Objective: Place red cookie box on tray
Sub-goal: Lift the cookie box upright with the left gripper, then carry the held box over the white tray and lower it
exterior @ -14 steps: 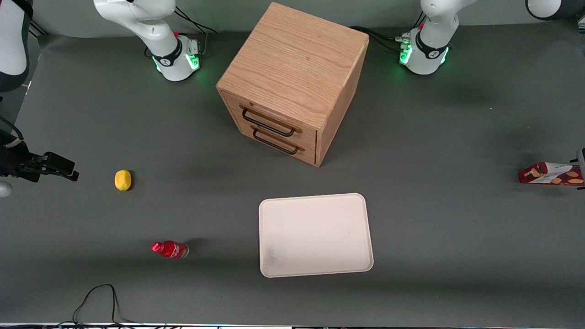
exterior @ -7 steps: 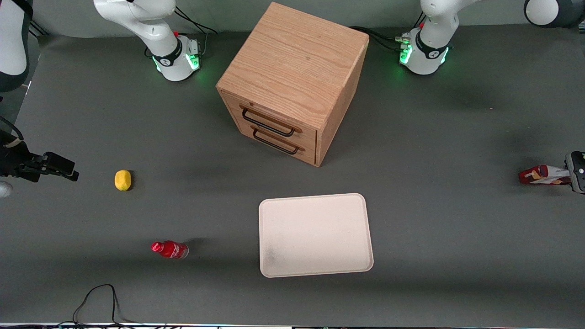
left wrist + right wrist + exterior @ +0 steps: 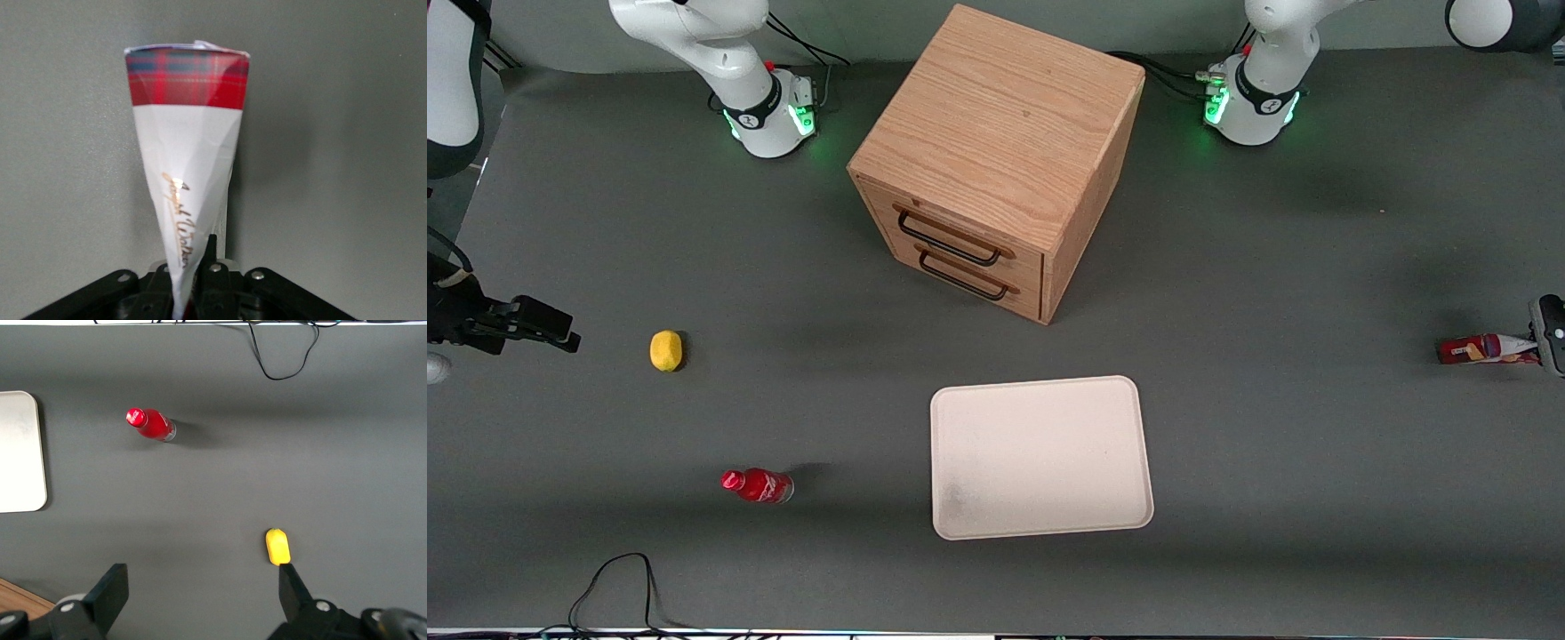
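Note:
The red cookie box [image 3: 1485, 348] is at the working arm's end of the table, turned edge-on so it shows as a thin strip. My left gripper [image 3: 1549, 336] is at its outer end, partly cut off by the picture's edge. In the left wrist view the gripper [image 3: 193, 270] is shut on the box [image 3: 187, 153], whose white side and red tartan end point away from the fingers [image 3: 211, 250]. The cream-white tray [image 3: 1040, 458] lies flat and bare near the table's middle, nearer the front camera than the cabinet. It also shows in the right wrist view [image 3: 20, 453].
A wooden two-drawer cabinet [image 3: 996, 160] stands farther from the camera than the tray. A small red bottle [image 3: 758, 485] and a yellow lemon [image 3: 665, 349] lie toward the parked arm's end. A black cable [image 3: 618, 587] loops at the table's near edge.
The box had its cookie pictures showing; it has been pinched thin. My gripper has closed at the box's outer end and holds it.

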Robot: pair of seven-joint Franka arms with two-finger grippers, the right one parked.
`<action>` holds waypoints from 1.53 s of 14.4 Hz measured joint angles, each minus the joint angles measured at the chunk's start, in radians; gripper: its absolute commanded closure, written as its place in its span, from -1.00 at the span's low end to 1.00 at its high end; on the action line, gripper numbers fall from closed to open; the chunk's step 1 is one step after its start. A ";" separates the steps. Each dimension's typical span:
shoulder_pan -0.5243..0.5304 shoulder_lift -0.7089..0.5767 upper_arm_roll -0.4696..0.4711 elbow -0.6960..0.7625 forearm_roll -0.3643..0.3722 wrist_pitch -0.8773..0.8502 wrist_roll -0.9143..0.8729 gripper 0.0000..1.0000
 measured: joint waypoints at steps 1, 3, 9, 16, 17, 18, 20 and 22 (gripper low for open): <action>-0.002 -0.003 0.000 0.000 -0.004 -0.003 -0.008 1.00; -0.008 -0.029 -0.001 0.003 -0.014 -0.049 -0.099 1.00; -0.112 -0.231 -0.007 0.072 -0.021 -0.380 -0.622 1.00; -0.275 -0.359 -0.107 0.259 -0.109 -0.748 -1.407 1.00; -0.284 -0.360 -0.159 0.285 -0.111 -0.769 -1.534 1.00; -0.293 -0.360 -0.214 0.304 -0.112 -0.777 -1.661 1.00; -0.329 -0.355 -0.309 0.333 -0.114 -0.777 -1.912 1.00; -0.409 -0.329 -0.346 0.375 -0.114 -0.767 -2.132 1.00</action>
